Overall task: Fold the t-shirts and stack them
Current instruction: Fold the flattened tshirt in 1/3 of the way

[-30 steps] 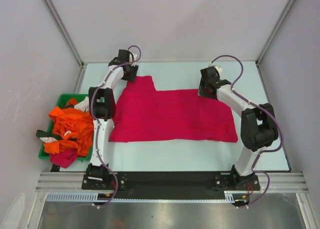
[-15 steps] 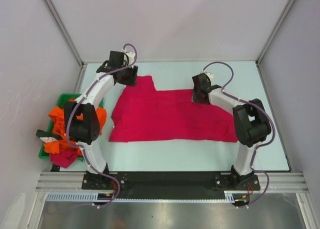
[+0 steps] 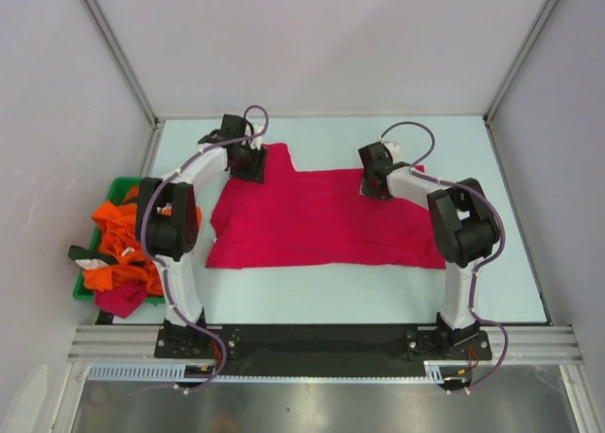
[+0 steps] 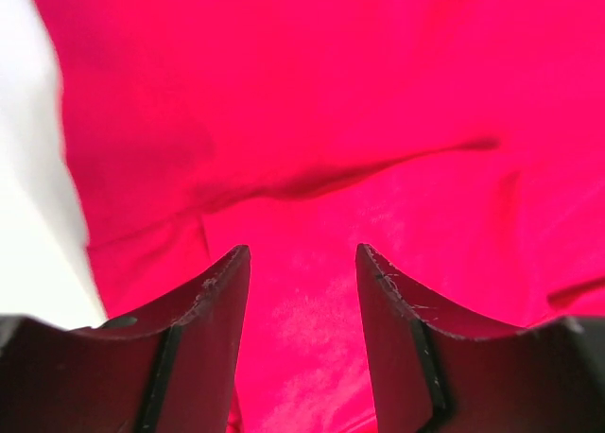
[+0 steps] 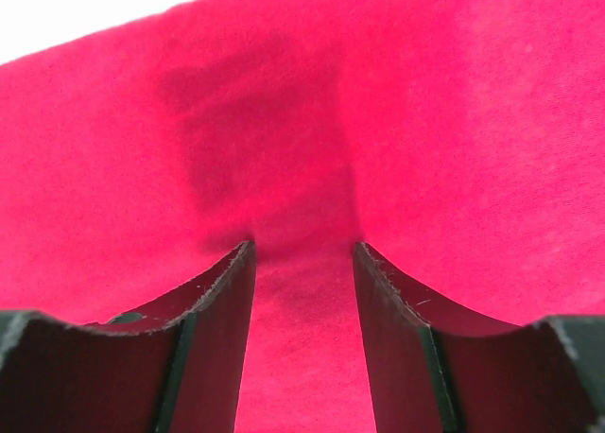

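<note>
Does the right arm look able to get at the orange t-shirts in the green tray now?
Probably not. The orange t-shirts lie in the green tray at the far left, beyond the left arm; the right gripper is over the crimson t-shirt.

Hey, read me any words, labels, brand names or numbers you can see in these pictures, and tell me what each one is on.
None readable in any view.
The crimson-pink cloth t-shirt shows no print or label.
Among the bright orange cloth shirts in the green plastic tray, a small white patch, possibly a tag, is too small to read.
</note>
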Controlling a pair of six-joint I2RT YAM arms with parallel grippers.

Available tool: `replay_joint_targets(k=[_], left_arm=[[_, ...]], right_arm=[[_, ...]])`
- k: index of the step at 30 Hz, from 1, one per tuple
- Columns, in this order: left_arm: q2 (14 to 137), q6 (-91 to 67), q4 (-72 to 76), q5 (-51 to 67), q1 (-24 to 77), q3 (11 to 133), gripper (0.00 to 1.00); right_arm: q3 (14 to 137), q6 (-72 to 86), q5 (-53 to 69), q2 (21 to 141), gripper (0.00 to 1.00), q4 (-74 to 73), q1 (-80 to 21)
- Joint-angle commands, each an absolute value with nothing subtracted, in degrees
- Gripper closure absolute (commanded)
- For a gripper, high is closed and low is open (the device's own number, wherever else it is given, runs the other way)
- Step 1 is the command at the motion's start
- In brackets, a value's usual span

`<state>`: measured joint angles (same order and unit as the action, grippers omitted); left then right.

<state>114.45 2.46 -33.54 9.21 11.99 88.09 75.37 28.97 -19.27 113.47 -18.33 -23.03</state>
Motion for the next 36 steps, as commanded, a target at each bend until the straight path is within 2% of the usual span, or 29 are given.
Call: replay_joint_targets(k=[1,18,36], left_arm=[[114.0,0.6,-31.5,9.7,12.0,93.2,0.45],[124.9,1.5,-40.2,8.8,12.0,95.6,0.48],[118.1,3.8,-43.1,10.5,12.0,84.3,0.5]], right_arm=[[77.5,30.0,-22.5,111.5,0.48,-17.8,-22.6],[81.8,31.3,-21.1,120.5,0.5,-24.5,-18.3],[69.3,35.5,-20.9,111.0,0.5,-31.4,-18.3]])
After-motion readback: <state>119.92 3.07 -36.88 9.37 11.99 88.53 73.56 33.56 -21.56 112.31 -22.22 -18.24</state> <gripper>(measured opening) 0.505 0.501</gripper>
